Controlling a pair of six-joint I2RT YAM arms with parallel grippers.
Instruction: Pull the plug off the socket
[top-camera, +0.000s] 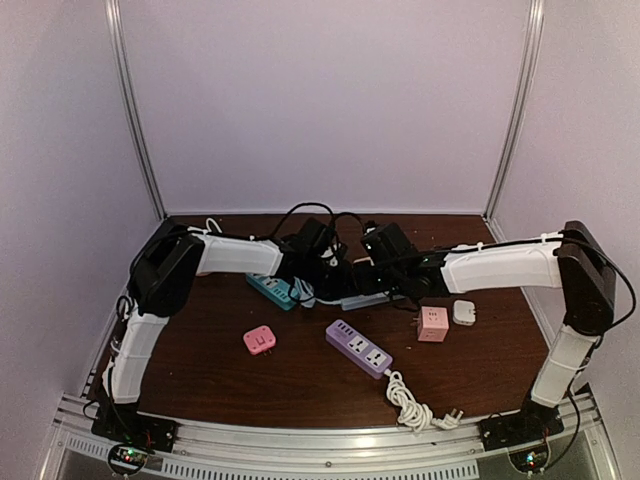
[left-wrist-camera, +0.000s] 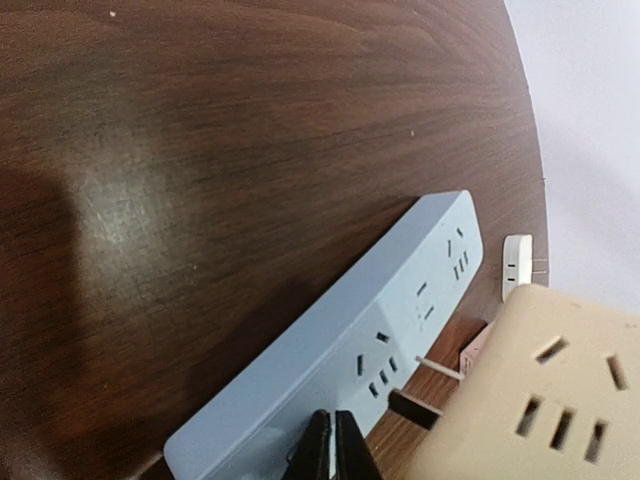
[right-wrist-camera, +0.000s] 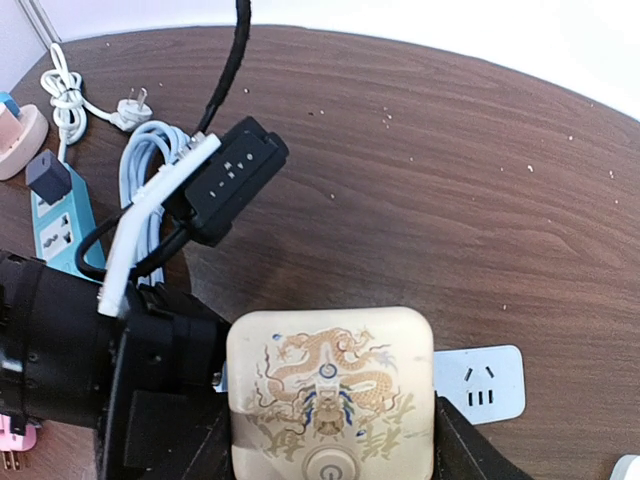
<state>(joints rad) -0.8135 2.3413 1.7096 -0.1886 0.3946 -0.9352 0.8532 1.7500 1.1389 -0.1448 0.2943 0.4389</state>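
Observation:
A light blue power strip (left-wrist-camera: 330, 340) lies on the brown table; it also shows in the top view (top-camera: 362, 299) and the right wrist view (right-wrist-camera: 480, 380). My left gripper (left-wrist-camera: 331, 445) is shut, its tips pressing down on the strip's near end. My right gripper (right-wrist-camera: 330, 440) holds the plug, a beige cube adapter with a dragon print (right-wrist-camera: 330, 390). In the left wrist view the cube (left-wrist-camera: 540, 400) hangs beside and above the strip. Its prongs (left-wrist-camera: 412, 408) are bare and out of the sockets.
A teal strip (top-camera: 272, 288) with a coiled cable lies to the left of the left gripper. A purple strip (top-camera: 358, 347) with a white cord (top-camera: 415, 405) lies in front. A pink cube (top-camera: 259, 340), a pink adapter (top-camera: 432, 323) and a white adapter (top-camera: 464, 311) sit nearby.

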